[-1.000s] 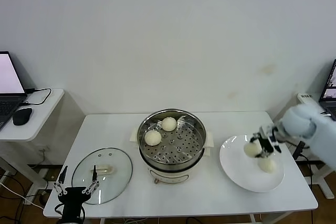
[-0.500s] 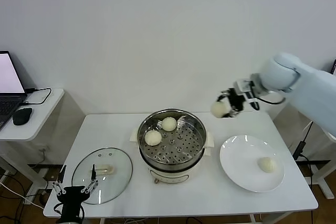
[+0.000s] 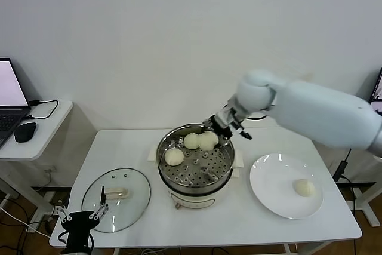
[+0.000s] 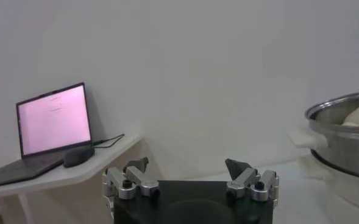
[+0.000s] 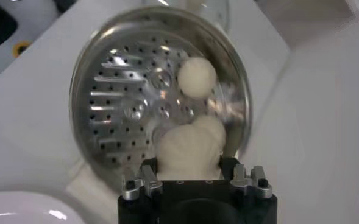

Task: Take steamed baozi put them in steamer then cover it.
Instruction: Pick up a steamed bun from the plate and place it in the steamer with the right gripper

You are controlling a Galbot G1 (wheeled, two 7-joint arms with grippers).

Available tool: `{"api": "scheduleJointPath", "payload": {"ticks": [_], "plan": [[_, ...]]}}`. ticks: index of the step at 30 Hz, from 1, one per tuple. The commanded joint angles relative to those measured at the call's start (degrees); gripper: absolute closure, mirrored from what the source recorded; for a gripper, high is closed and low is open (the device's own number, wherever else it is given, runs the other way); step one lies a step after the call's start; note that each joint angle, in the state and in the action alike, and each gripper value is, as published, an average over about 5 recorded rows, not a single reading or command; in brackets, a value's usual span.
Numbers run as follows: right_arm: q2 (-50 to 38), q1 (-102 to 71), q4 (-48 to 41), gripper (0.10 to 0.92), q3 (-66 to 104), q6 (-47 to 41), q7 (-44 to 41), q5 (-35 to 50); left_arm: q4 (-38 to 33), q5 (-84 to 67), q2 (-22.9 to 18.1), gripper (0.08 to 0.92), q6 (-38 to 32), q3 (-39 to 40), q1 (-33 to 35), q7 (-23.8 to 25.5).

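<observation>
The steamer (image 3: 199, 167) stands mid-table with two steamed baozi on its floor, one (image 3: 173, 156) toward the lid's side and one (image 3: 191, 141) at the back. My right gripper (image 3: 213, 134) is shut on a third baozi (image 3: 208, 140) and holds it over the steamer's far side, beside the back bun. In the right wrist view the held baozi (image 5: 188, 152) sits between the fingers of the gripper (image 5: 190, 169), above the steamer (image 5: 124, 91). A fourth baozi (image 3: 304, 187) lies on the white plate (image 3: 270, 182). The cover (image 3: 95, 202) lies flat on the table. My left gripper (image 3: 80, 218) is open and parked beside it.
The white table (image 3: 239, 222) carries everything. A side table at the far left holds a laptop (image 4: 50, 120) and a mouse (image 3: 24, 131) with cables. The steamer's rim (image 4: 344, 115) shows in the left wrist view, far from the left gripper (image 4: 189, 168).
My right gripper lifted a baozi off the plate and carried it left and up until it is over the steamer's far side. The left arm has barely moved.
</observation>
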Motion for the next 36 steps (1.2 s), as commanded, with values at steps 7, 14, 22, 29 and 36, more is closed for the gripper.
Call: {"api": "scheduleJointPath", "payload": {"ticks": [7, 14, 22, 29, 36], "plan": [[8.4, -3.2, -1.1, 0.397, -6.4, 10.5, 0.8, -8.2, 0.2, 0.0, -0.4, 0.177, -0.3, -0.2, 0.1, -0.1], [9.0, -3.1, -1.5, 0.389, -6.4, 12.5, 1.6, -9.3, 0.3, 0.1, -0.5, 0.177, -0.4, 0.3, -0.1, -0.1], [8.4, -2.6, -0.8, 0.389, -6.7, 13.9, 1.2, -9.2, 0.5, 0.1, -0.7, 0.177, -0.4, 0.6, -0.2, -0.1], [7.1, -2.4, -0.3, 0.382, -6.9, 14.7, 1.3, -9.5, 0.5, 0.2, -0.8, 0.177, -0.4, 0.7, -0.2, -0.2], [5.0, -0.7, 0.0, 0.237, -5.1, 14.4, 1.8, -8.3, 0.3, 0.2, -0.6, 0.177, -0.4, 0.6, -0.2, -0.2]]}}
